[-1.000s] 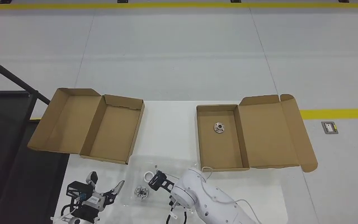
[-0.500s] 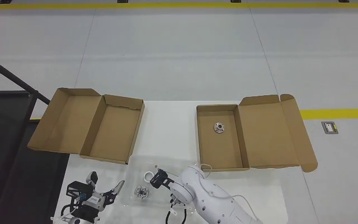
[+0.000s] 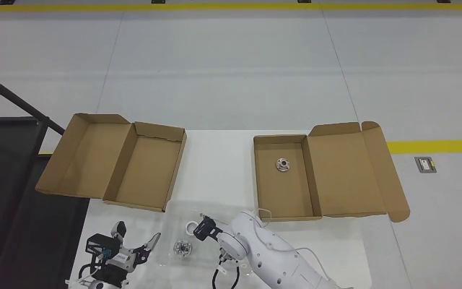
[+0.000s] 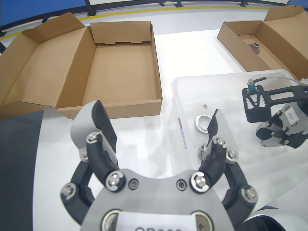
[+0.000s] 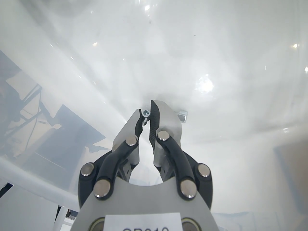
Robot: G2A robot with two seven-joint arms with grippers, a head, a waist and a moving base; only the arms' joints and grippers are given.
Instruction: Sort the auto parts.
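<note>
Right gripper [image 5: 145, 114] is closing at a small bolt [image 5: 145, 119] inside the clear bin [image 4: 228, 74]. Left gripper [image 4: 157, 110] is held spread wide, near-left of the bin. A metal ring [image 4: 201, 123] is seen in the bin. A flanged part [image 3: 281, 165] is seen in the right cardboard box [image 3: 285, 196].

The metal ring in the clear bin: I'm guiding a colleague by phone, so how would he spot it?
On the white table, nearer the robot than the two cardboard boxes, stands a clear plastic bin. The ring lies flat on its floor. It is a plain open hoop, unlike the bearing-like part beside it.
</note>
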